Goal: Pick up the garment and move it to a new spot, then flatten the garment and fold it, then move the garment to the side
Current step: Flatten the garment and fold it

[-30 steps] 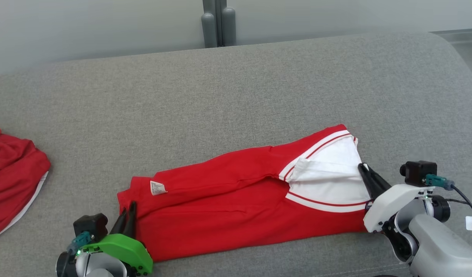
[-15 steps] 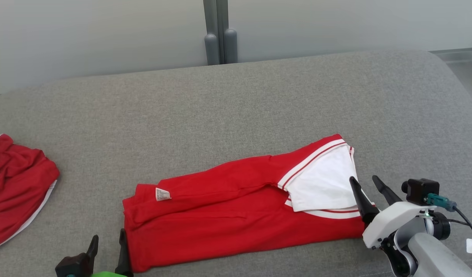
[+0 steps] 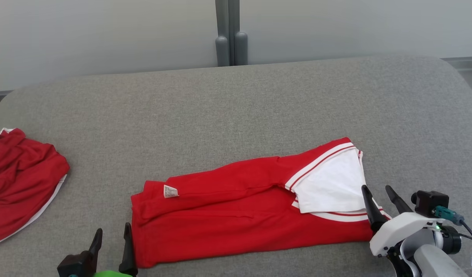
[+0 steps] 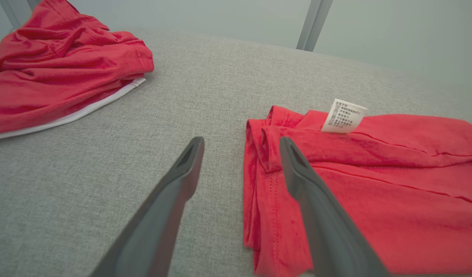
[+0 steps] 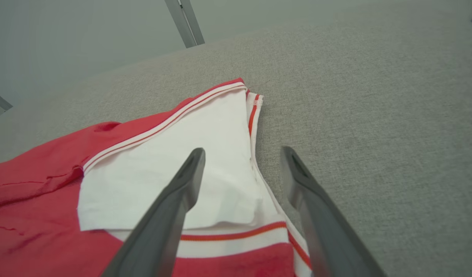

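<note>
Grey cushion (image 3: 236,100), folded red garment (image 3: 228,215), crumpled red cloth (image 3: 20,184)

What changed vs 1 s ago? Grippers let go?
Both let go: left gripper opened off the left end of the red garment, right gripper off its white end; both drew back slightly. White flap settled flat. Garment stays folded on the grey cushion, the second red garment unmoved; the framing shift is camera motion.
</note>
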### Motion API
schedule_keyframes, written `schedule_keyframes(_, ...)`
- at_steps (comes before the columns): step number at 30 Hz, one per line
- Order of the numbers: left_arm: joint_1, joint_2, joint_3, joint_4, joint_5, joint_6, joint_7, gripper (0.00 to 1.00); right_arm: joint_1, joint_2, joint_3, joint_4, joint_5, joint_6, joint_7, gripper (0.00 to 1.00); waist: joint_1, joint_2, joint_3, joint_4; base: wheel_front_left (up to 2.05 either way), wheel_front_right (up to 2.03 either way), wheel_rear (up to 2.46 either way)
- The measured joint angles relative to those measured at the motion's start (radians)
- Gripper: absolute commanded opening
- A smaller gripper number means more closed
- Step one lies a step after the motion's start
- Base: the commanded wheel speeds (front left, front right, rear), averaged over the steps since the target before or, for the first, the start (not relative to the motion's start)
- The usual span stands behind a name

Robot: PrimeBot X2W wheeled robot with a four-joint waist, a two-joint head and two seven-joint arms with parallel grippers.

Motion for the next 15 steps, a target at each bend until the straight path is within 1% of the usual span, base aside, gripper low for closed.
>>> schedule_keyframes(7, -0.016, 0.000, -0.022, -0.023, 0.000, 0.000, 0.000, 1.00, -0.033, 0.001, -0.058, 0.011, -0.042, 0.000, 0.000, 1.00, 0.0000, 0.0000, 0.045, 0.020, 0.00, 0.00, 0.00)
schedule_keyframes(11, -0.033, -0.001, -0.042, -0.029, -0.005, 0.002, 0.000, 1.00, -0.068, 0.001, -0.042, 0.060, -0.037, 0.000, 0.000, 1.00, 0.0000, 0.0000, 0.071, 0.041, 0.00, 0.00, 0.00)
schedule_keyframes(15, -0.038, 0.000, -0.048, -0.028, -0.007, 0.007, 0.000, 1.00, -0.099, 0.006, -0.012, 0.118, -0.008, 0.000, 0.019, 1.00, 0.0000, 0.0000, 0.089, 0.065, 0.00, 0.00, 0.00)
